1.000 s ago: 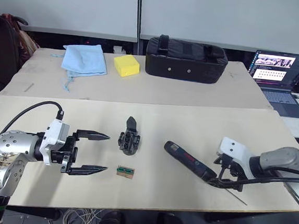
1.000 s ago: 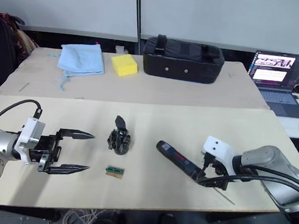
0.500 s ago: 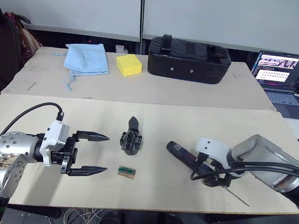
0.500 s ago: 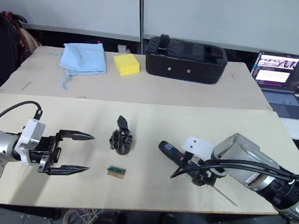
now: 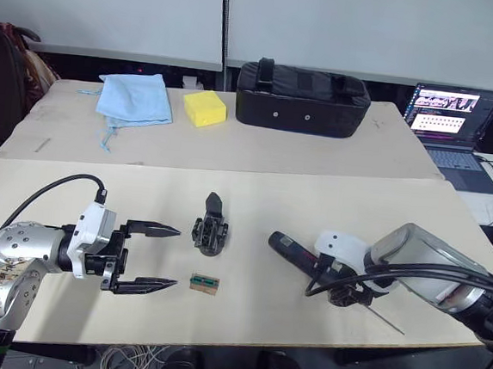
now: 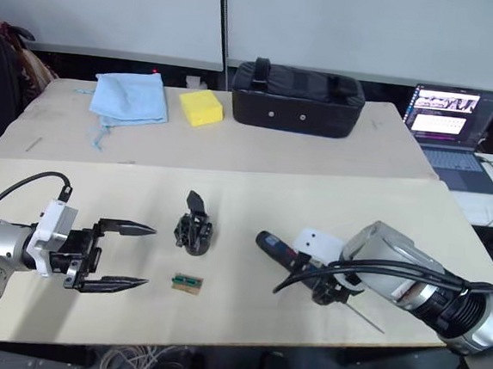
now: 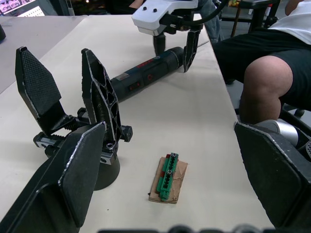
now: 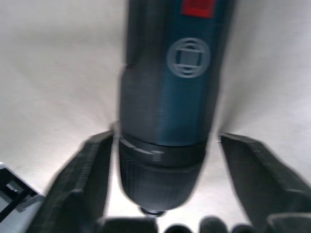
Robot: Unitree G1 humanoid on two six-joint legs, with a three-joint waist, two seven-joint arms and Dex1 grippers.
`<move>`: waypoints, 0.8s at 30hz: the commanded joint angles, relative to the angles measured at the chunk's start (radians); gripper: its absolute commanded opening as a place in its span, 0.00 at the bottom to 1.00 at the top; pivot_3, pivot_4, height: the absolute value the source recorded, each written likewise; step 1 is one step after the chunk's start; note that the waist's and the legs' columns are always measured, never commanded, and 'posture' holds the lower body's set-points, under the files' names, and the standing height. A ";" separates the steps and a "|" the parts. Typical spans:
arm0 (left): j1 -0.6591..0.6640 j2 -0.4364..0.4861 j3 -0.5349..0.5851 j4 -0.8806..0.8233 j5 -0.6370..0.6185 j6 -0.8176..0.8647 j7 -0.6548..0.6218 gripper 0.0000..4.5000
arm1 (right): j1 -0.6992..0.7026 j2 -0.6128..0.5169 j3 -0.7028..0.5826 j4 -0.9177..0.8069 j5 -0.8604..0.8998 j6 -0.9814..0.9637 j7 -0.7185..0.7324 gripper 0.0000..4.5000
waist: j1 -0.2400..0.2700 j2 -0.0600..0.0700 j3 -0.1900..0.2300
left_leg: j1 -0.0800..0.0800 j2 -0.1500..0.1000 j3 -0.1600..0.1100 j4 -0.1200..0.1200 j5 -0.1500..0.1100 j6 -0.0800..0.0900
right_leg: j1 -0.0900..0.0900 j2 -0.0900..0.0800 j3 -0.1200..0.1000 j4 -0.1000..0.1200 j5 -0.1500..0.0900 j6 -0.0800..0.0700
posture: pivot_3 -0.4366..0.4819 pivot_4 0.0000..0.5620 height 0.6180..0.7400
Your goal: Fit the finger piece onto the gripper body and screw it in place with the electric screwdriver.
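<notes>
The screwdriver [image 5: 302,254] lies flat on the near table [image 5: 244,314], just right of centre, its bit end toward the robot's right and its butt toward the body [image 5: 208,233]. The right gripper [image 5: 341,288] straddles its bit-end collar: the right wrist view shows the barrel running between the two fingers [image 8: 82,179], which stand apart on either side with a clear gap and have not closed, so nothing is held. The step in hand looks like picking up the screwdriver. To do it well, the fingers should likely settle a little further along the thick barrel rather than on the tapering collar, then close squarely across it so the tool does not roll or pivot when lifted; the thin bit [image 5: 387,323] pointing away beyond the gripper should be kept free of the table edge. The body stands upright well to the left of the tool, with the finger piece [image 5: 214,203] rising from its top, apparently already seated. A small green-and-tan block [image 5: 207,282] lies just in front of it. The left gripper [image 5: 159,258] hovers wide open and empty to the left of the body, well placed to steady it for screwing.
</notes>
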 commanded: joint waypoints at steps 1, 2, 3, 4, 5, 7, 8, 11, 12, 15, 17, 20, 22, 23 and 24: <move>0.001 0.009 0.017 -0.026 0.002 -0.020 -0.002 1.00 | 0.032 -0.025 -0.047 0.000 -0.006 -0.059 -0.018 0.43 | 0.000 0.000 0.000 | 0.000 0.000 0.000 0.000 0.000 0.000 | 0.000 0.000 0.000 0.000 0.000 0.000 | 0.48 0.27 1.00; 0.000 0.009 0.015 -0.022 0.003 -0.021 -0.004 1.00 | 0.047 -0.052 -0.069 -0.004 -0.005 -0.086 -0.008 0.42 | 0.000 0.000 0.000 | 0.000 0.000 0.000 0.000 0.000 0.000 | 0.000 0.000 0.000 0.000 0.000 0.000 | 0.48 0.27 1.00; -0.003 0.009 0.013 -0.018 0.004 -0.022 -0.007 1.00 | 0.066 -0.075 -0.102 -0.005 0.000 -0.112 0.002 0.42 | 0.000 0.000 0.000 | 0.000 0.000 0.000 0.000 0.000 0.000 | 0.000 -0.001 0.000 0.000 0.000 0.000 | 0.48 0.27 1.00; -0.005 0.010 0.012 -0.012 0.005 -0.024 -0.010 1.00 | 0.088 -0.094 -0.144 -0.007 0.011 -0.141 0.013 0.42 | 0.003 0.000 0.000 | 0.000 0.000 0.000 0.000 0.000 0.000 | 0.000 -0.001 0.000 0.000 0.000 0.000 | 0.48 0.27 1.00; -0.009 0.010 0.011 -0.006 0.007 -0.025 -0.014 1.00 | 0.113 -0.123 -0.192 -0.013 0.028 -0.165 0.030 0.42 | 0.007 0.000 0.000 | -0.001 -0.001 0.000 0.000 0.000 0.000 | 0.000 -0.001 0.000 -0.001 0.000 0.000 | 0.48 0.27 1.00; -0.017 0.011 0.011 0.010 0.009 -0.028 -0.022 1.00 | 0.168 -0.144 -0.336 -0.017 0.094 -0.180 0.061 0.42 | 0.015 0.001 0.001 | -0.002 -0.002 0.001 0.000 0.000 0.000 | -0.001 -0.002 0.000 -0.001 0.000 0.000 | 0.48 0.27 1.00; -0.022 0.011 0.011 0.019 0.010 -0.030 -0.027 1.00 | 0.187 -0.135 -0.428 -0.017 0.150 -0.141 0.082 0.42 | 0.017 0.001 0.001 | -0.002 -0.002 0.001 0.000 0.000 0.000 | -0.002 -0.003 0.000 -0.001 0.000 0.000 | 0.48 0.27 1.00; -0.031 0.011 0.013 0.053 0.019 -0.039 -0.041 1.00 | 0.234 -0.074 -0.692 -0.023 0.292 -0.086 0.118 0.42 | 0.014 0.001 0.001 | -0.002 -0.001 0.002 0.000 0.000 0.000 | -0.002 -0.001 0.001 -0.001 0.000 0.000 | 0.48 0.27 1.00; -0.034 0.010 0.013 0.069 0.025 -0.048 -0.048 1.00 | 0.250 -0.042 -0.783 -0.022 0.334 -0.081 0.122 0.42 | 0.013 0.001 0.001 | -0.002 0.000 0.001 0.000 0.000 0.000 | -0.002 0.000 0.001 0.000 0.001 0.000 | 0.48 0.27 1.00; -0.039 0.009 0.013 0.121 0.043 -0.085 -0.073 1.00 | 0.280 0.055 -0.990 -0.027 0.441 -0.117 0.116 0.42 | 0.017 0.001 0.001 | -0.001 0.001 0.000 -0.001 0.000 0.000 | -0.001 0.002 0.000 0.000 0.001 -0.001 | 0.48 0.27 1.00; -0.032 0.010 0.010 0.164 0.059 -0.116 -0.095 1.00 | 0.294 0.126 -1.094 -0.068 0.532 -0.200 0.149 0.42 | 0.018 0.001 0.001 | -0.001 0.001 0.000 -0.001 0.000 0.000 | -0.001 0.002 0.000 0.000 0.001 -0.001 | 0.48 0.27 1.00; -0.002 0.023 0.000 0.229 0.100 -0.150 -0.121 1.00 | 0.333 0.250 -1.139 -0.155 0.646 -0.337 0.177 0.42 | 0.015 0.001 0.001 | -0.001 0.000 0.000 -0.002 0.000 0.000 | -0.001 0.002 0.000 -0.001 0.001 -0.001 | 0.48 0.27 1.00; 0.013 0.024 -0.005 0.268 0.127 -0.185 -0.136 1.00 | 0.356 0.332 -1.074 -0.183 0.630 -0.405 0.124 0.42 | 0.013 0.001 0.001 | -0.001 0.001 0.000 -0.002 0.000 0.000 | -0.001 0.002 0.001 -0.001 0.001 0.000 | 0.48 0.27 1.00; 0.013 0.013 -0.008 0.289 0.134 -0.204 -0.135 1.00 | 0.367 0.372 -1.040 -0.198 0.610 -0.463 0.114 0.42 | 0.014 0.001 0.001 | -0.001 0.001 0.000 -0.002 0.000 0.000 | 0.000 0.002 0.000 -0.001 0.000 -0.001 | 0.48 0.27 1.00; 0.012 -0.001 -0.016 0.309 0.143 -0.228 -0.136 1.00 | 0.380 0.415 -1.000 -0.208 0.573 -0.546 0.117 0.42 | 0.014 0.001 0.001 | -0.001 0.001 0.000 -0.002 0.000 0.000 | 0.000 0.002 0.000 -0.001 0.001 -0.001 | 0.48 0.27 1.00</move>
